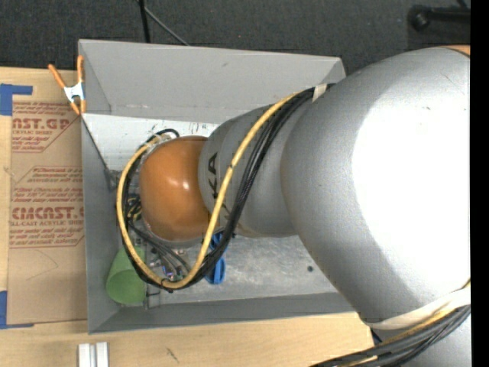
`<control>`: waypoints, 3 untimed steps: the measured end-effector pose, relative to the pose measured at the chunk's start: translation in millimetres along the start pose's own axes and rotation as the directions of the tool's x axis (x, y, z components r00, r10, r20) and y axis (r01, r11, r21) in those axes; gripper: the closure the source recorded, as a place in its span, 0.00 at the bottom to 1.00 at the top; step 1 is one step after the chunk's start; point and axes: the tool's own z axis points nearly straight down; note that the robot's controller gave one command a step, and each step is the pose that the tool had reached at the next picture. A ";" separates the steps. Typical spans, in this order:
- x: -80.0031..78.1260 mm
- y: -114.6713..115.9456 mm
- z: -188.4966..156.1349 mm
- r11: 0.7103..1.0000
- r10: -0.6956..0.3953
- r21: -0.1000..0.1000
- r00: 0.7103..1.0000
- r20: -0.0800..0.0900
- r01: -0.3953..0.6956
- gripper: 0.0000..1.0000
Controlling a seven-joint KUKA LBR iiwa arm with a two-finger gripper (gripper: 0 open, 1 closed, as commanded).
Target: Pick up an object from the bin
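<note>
Well, my silver arm [367, 174] spans the grey metal bin [214, 75], its orange domed wrist cover [172, 189] low over the left half, a green rounded plastic piece [124, 283] in the near-left corner, a small blue plastic piece [217, 269] further right, long axis near-to-far, and my pincer's width I cannot tell.
</note>
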 end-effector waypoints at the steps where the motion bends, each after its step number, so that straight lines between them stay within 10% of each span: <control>1: -5.1 -1.5 28.5 0.980 -0.200 0.001 0.980 0.005 0.200 0.00; 2: -5.8 -1.0 28.1 0.980 -0.200 0.001 0.980 0.008 0.200 0.00; 3: -6.2 -1.6 26.9 0.980 -0.200 0.002 0.980 0.007 0.200 1.00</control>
